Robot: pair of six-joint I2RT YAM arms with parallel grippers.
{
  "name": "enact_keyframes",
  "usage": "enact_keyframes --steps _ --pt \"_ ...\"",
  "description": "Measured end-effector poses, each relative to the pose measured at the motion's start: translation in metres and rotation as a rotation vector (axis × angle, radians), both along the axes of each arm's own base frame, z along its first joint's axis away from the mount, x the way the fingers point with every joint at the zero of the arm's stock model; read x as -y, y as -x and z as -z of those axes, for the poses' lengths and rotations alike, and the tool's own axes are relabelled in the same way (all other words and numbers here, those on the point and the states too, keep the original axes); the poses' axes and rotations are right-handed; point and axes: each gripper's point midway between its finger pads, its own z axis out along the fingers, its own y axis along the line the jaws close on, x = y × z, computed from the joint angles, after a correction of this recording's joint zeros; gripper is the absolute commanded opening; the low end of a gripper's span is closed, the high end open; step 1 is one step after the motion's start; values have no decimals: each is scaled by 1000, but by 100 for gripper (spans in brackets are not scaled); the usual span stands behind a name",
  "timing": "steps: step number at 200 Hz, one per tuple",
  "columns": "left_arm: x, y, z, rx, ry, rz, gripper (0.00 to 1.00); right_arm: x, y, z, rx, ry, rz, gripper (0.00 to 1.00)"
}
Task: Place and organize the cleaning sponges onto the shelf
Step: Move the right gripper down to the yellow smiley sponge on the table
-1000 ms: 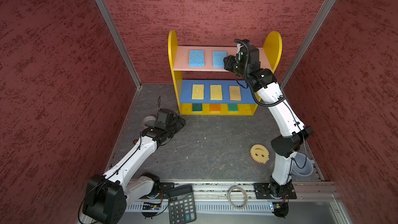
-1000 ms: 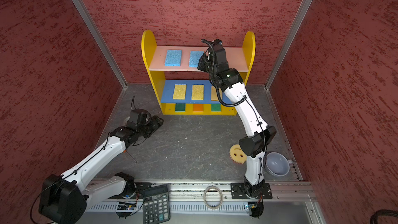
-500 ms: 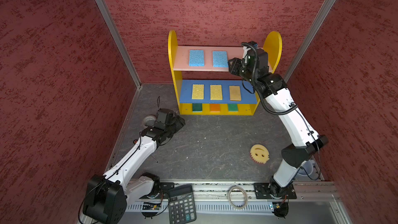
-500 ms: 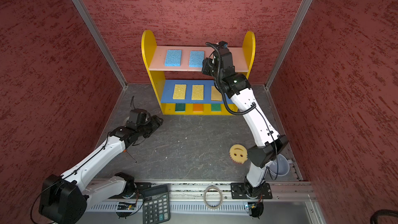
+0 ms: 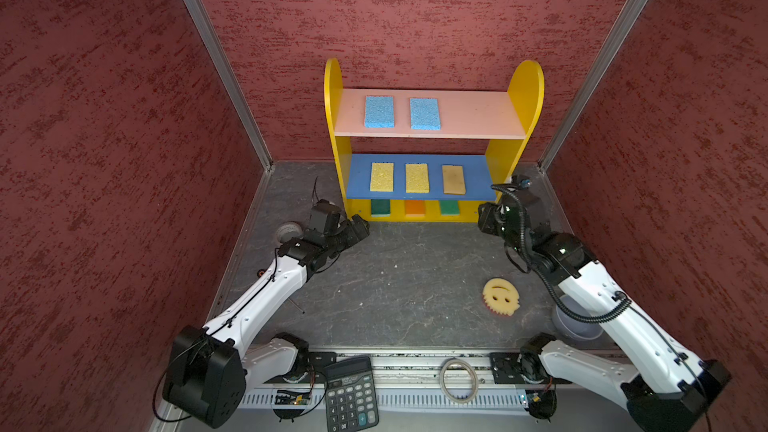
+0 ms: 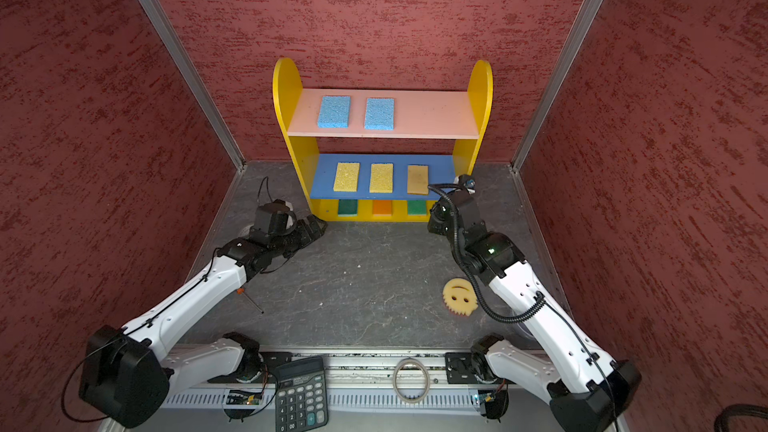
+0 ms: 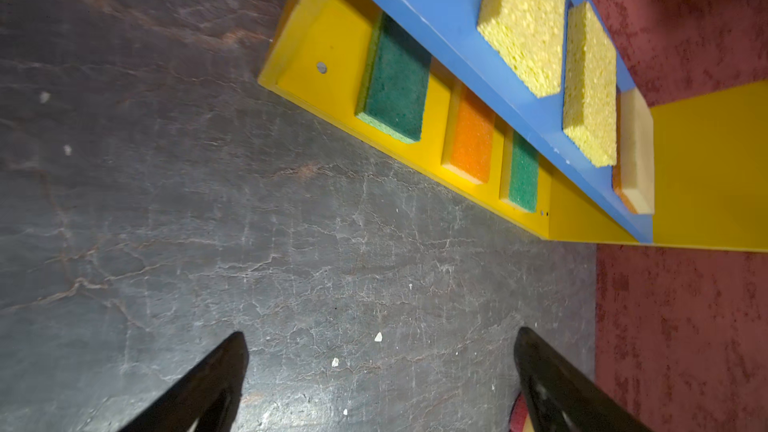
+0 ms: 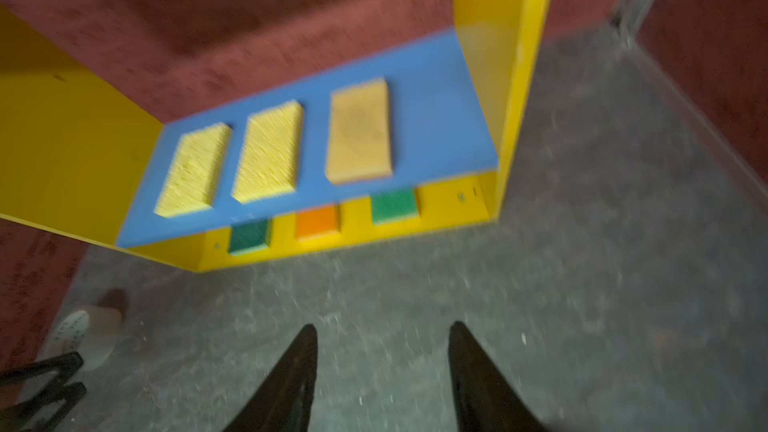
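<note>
The shelf (image 5: 526,89) stands against the back wall. Two blue sponges (image 5: 379,111) lie on its pink top board. Two yellow sponges (image 5: 381,177) and a tan one (image 5: 453,179) lie on the blue board. Green (image 5: 380,208), orange (image 5: 414,207) and green (image 5: 449,207) sponges sit on the bottom. A round yellow smiley sponge (image 5: 500,296) lies on the floor beside my right arm. My left gripper (image 7: 380,338) hovers open and empty over the floor near the shelf's left foot. My right gripper (image 8: 382,330) is open and empty in front of the shelf's right end.
A black calculator (image 5: 351,394) and a ring (image 5: 458,380) lie on the front rail. A grey bowl (image 5: 575,324) sits half hidden under my right arm. A white tape roll (image 5: 289,232) lies behind my left wrist. Red walls close in on three sides.
My right arm has pulled back from the pink top board and dropped to about the blue board's height before the shelf's right end, its jaws spreading. My left jaws have opened wider; that arm stayed put.
</note>
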Motion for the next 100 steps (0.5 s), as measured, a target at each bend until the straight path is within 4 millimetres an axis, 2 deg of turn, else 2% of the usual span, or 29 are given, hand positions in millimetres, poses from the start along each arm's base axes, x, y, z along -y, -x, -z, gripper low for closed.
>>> enact_keyframes --steps 20,35,58,100 --pt "9 -2 8 -25 -5 23 99 15 36 85 -219 22 52 82" --pt "15 -4 10 -29 -6 36 99 26 63 126 -335 31 86 88" --pt "25 -9 8 -27 6 64 99 36 84 154 -398 7 132 75" --pt "32 -12 3 -5 12 106 100 25 92 192 -400 -121 135 65"
